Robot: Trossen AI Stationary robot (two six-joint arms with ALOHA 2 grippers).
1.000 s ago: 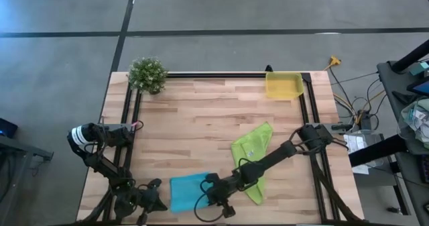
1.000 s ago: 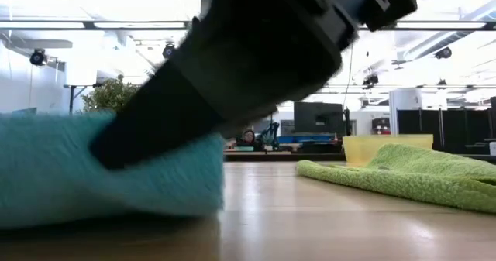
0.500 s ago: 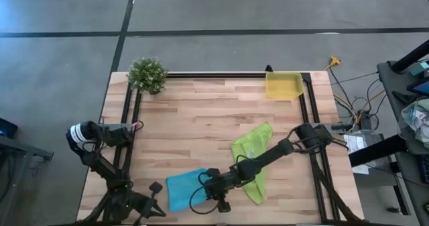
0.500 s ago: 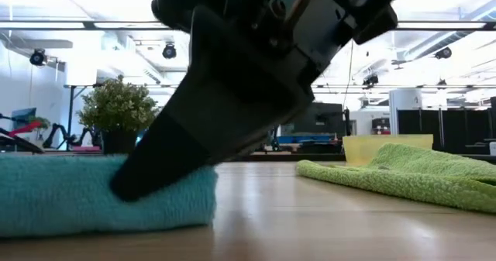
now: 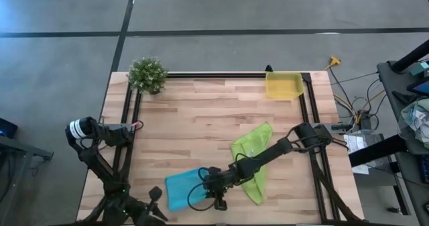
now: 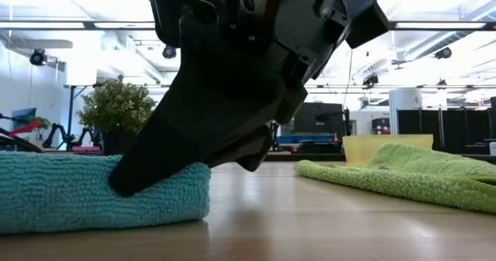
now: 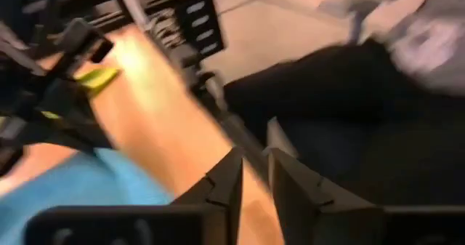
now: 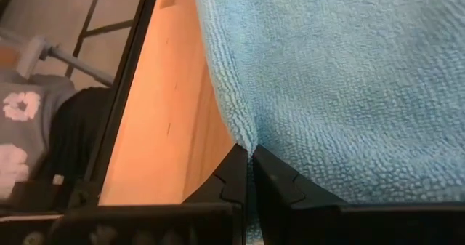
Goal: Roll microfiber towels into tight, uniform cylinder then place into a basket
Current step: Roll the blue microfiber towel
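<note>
So rolling step just starting: right gripper (image 8: 249, 174), fingers closed w/ a pinch of the soft turquoise-blue microfiber towel's (image 5: 182, 188) edge at near table edge. Left gripper (image 7: 251, 183) narrow, holds nothing, off near-left corner. Lime-green towel (image 5: 251, 155) flat just right; yellow plastic basket (image 5: 283, 85) far right. Next: turn edge over tight.

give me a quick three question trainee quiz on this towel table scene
1. Which soft cloth do the right gripper fingers pinch: the turquoise-blue microfiber towel or the lime-green microfiber towel?
2. True or false: the shallow yellow plastic basket holds a rolled towel.
3. Which far corner holds the small green potted plant?

Key: 1. turquoise-blue, at its edge. 2. false, no towel shows in it. 3. far left corner.
</note>
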